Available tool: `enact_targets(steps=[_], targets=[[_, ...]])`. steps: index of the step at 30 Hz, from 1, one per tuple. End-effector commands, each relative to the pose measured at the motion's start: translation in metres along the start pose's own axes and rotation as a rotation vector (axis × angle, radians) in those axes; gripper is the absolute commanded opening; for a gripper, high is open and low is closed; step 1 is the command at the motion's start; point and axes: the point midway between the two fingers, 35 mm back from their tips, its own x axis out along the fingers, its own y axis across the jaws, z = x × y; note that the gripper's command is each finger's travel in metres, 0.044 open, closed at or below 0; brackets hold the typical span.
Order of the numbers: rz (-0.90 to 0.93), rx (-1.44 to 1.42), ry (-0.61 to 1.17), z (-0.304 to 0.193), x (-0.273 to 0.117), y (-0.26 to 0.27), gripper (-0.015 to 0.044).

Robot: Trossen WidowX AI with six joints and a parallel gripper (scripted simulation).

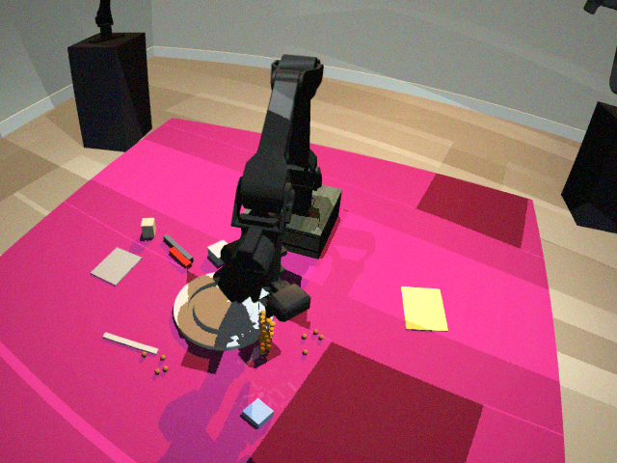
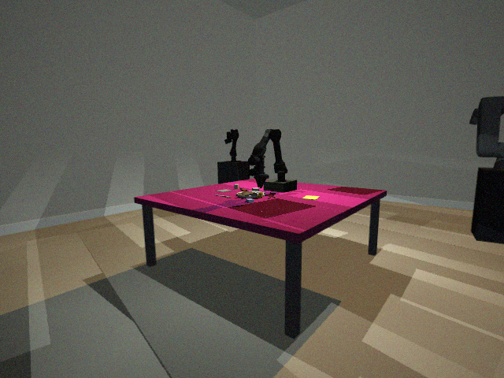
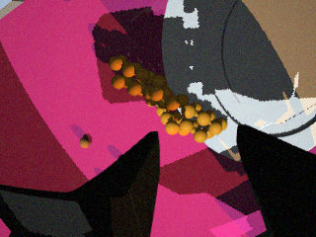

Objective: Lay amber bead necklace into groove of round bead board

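Observation:
The amber bead necklace [image 1: 262, 331] [image 3: 156, 95] lies bunched in a narrow, long strip at the right edge of the round bead board in the top view. In the wrist view its near end reaches the board's rim. The round bead board [image 1: 182, 326] [image 3: 197, 59] lies flat, partly in shadow and partly hidden by the arm in the top view. My gripper [image 3: 197, 136] [image 2: 261, 187] is partly open, with nothing between its fingers. It points down above the board's edge, and the necklace's near end shows just beyond and between the fingertips in the wrist view.
Loose beads [image 1: 304, 336] [image 3: 84, 142] lie right of the necklace, others [image 1: 163, 357] near a pale strip [image 1: 130, 342]. Around are a blue block [image 1: 257, 412], a yellow square [image 1: 424, 309], a white block [image 1: 216, 252], a red-and-grey stick [image 1: 179, 257], a grey card [image 1: 116, 265] and a cream block [image 1: 147, 228].

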Motion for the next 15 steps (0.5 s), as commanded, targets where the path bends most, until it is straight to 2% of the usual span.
enact_targets(steps=[1,6,7,15], targets=[[0.008,0.028,0.007,0.0,0.0,0.001,0.02],[0.008,0.028,0.007,0.0,0.014,0.001,0.02],[0.007,0.018,-0.001,0.002,0.005,0.001,0.02],[0.007,0.02,0.001,0.002,0.014,0.001,0.02]])
